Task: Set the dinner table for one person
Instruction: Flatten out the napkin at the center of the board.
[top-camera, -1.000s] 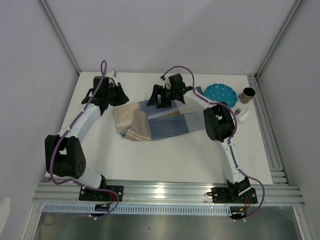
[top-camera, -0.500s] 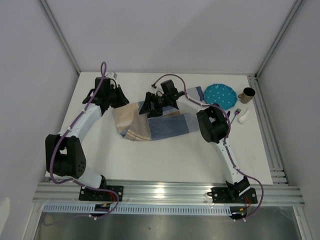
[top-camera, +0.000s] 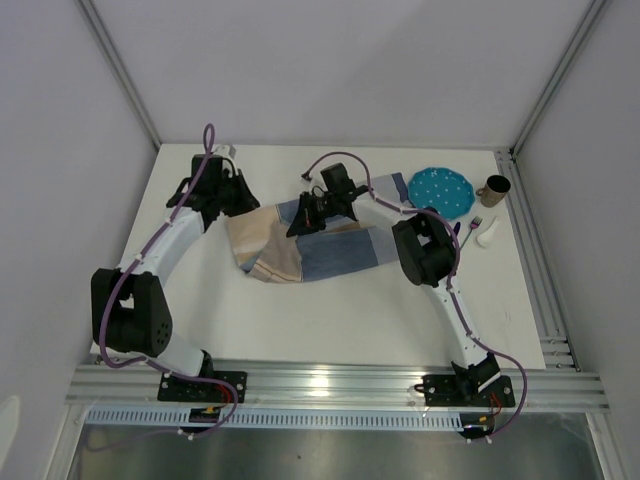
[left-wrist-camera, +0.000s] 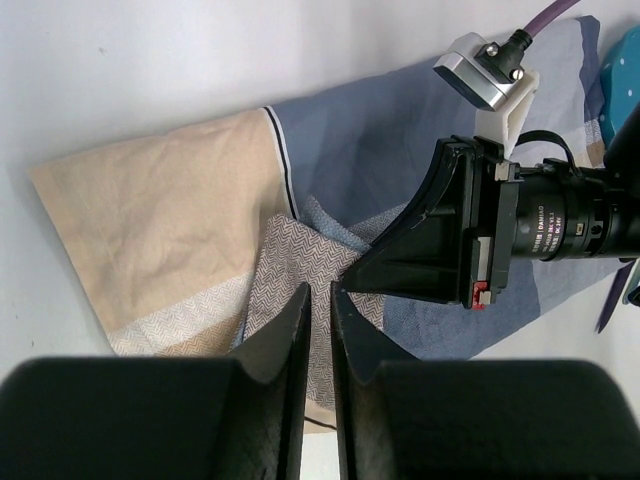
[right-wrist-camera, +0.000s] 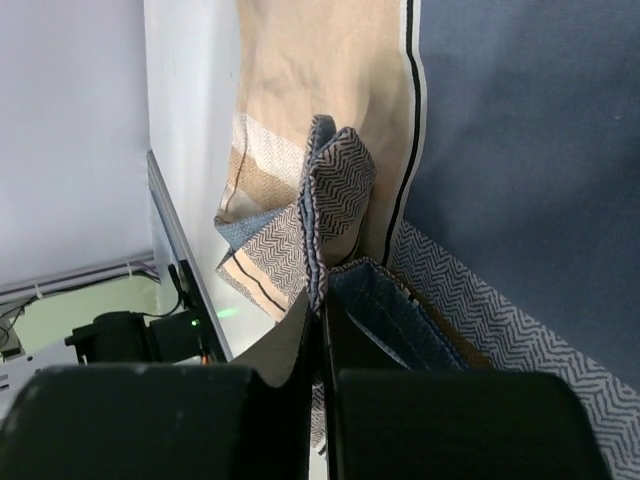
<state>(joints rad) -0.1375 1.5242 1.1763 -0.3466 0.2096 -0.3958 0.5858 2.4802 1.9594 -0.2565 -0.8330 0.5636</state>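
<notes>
The dinner table (top-camera: 330, 320) is the white top edged with aluminium rails. On it lies a blue-and-beige checked placemat (top-camera: 345, 250), its left part folded over and rumpled. My right gripper (top-camera: 298, 226) reaches left over the cloth and is shut on a raised fold of the placemat (right-wrist-camera: 335, 190), pinched between its fingertips (right-wrist-camera: 322, 305). My left gripper (top-camera: 240, 200) hovers at the cloth's far left edge. In the left wrist view its jaws (left-wrist-camera: 318, 295) stand almost closed, a thin slit apart, with nothing between them and the herringbone fold (left-wrist-camera: 290, 270) beneath.
A blue dotted plate (top-camera: 441, 188) sits at the far right, with a brown cup (top-camera: 493, 188) beside it. A purple fork (top-camera: 470, 228) and a small white object (top-camera: 487, 235) lie just in front of them. Aluminium rails (top-camera: 340, 385) run along the near edge.
My right gripper moved left across the placemat and closed on a fold of it. The left gripper's jaws narrowed a little and the arm barely shifted.
</notes>
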